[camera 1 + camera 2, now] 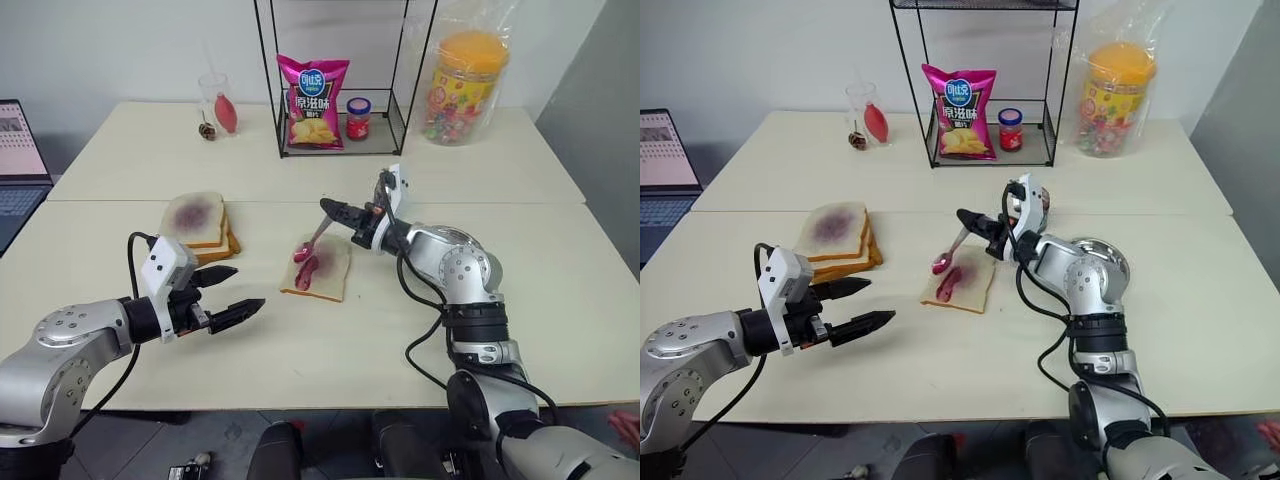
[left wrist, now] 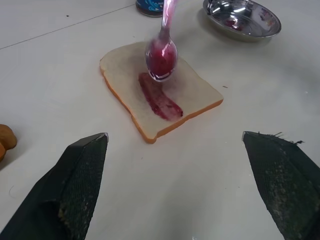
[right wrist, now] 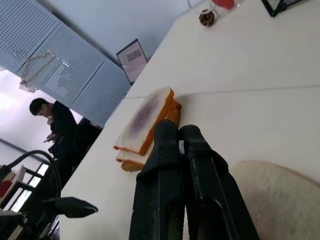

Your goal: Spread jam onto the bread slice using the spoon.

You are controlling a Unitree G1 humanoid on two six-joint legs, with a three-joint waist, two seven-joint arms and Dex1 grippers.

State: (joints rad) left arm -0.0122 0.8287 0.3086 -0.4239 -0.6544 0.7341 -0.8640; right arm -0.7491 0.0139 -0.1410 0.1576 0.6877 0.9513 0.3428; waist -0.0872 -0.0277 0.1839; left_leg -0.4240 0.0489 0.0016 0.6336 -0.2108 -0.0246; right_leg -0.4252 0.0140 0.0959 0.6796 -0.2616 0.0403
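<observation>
Spreading is the step in hand: my right gripper (image 1: 338,210) is clamped on the handle of the spoon (image 1: 313,240), and its purple-smeared bowl hangs just above the far edge of the bread slice (image 1: 322,270), which lies flat on the table (image 1: 560,260) between my two arms and already carries one jam streak (image 2: 159,97). Next, I judge, the bowl must come down and be drawn across the bare crumb. My right forearm reaches level toward the left. My left gripper (image 1: 228,295) waits beside the slice, fingers wide apart and empty.
</observation>
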